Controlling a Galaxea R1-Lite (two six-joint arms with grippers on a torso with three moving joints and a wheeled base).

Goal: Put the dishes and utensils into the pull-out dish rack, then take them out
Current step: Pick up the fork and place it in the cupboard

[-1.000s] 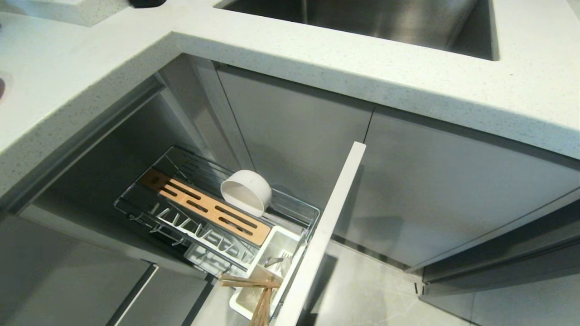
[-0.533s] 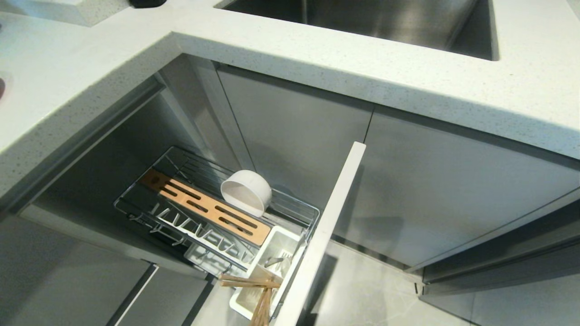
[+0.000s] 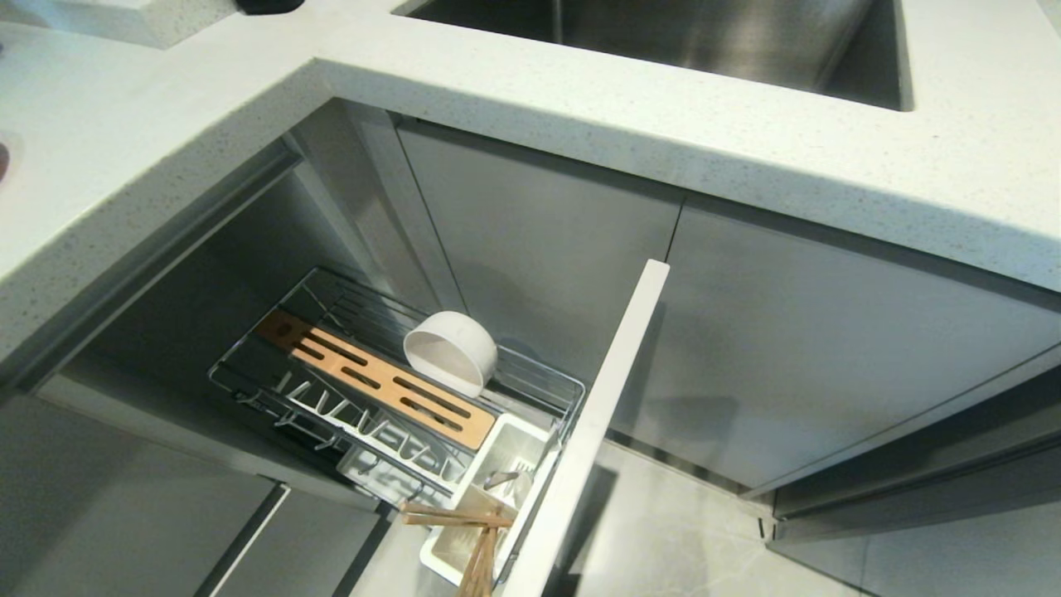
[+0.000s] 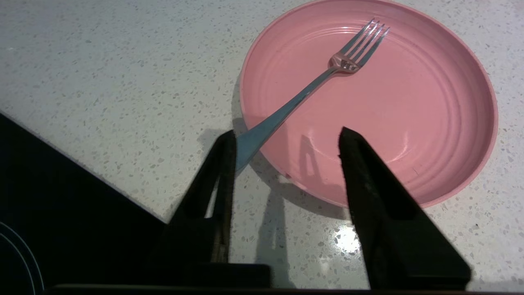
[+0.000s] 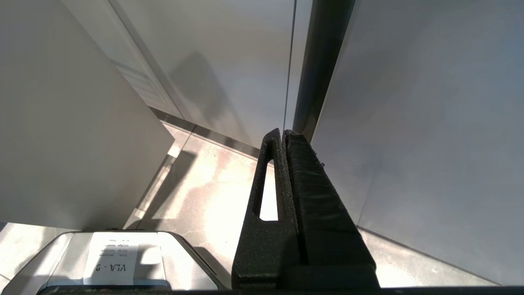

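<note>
Left hand (image 4: 286,137) over a speckled white tabletop (image 4: 123,61), fingers (image 4: 368,184) spread apart, nothing between them. Wide, shallow pink plate (image 4: 430,123) flat on the tabletop just past the fingertips. Silver fork (image 4: 311,88) lying across the plate, tines up on the pink surface, handle jutting over the rim and ending right at one finger, possibly touching, hard to tell. Dark glossy panel (image 4: 53,213) set into the tabletop at one corner.

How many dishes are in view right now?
2. A white bowl lies on its side in the dish rack; a pink plate sits on the countertop. Others may be hidden.
</note>
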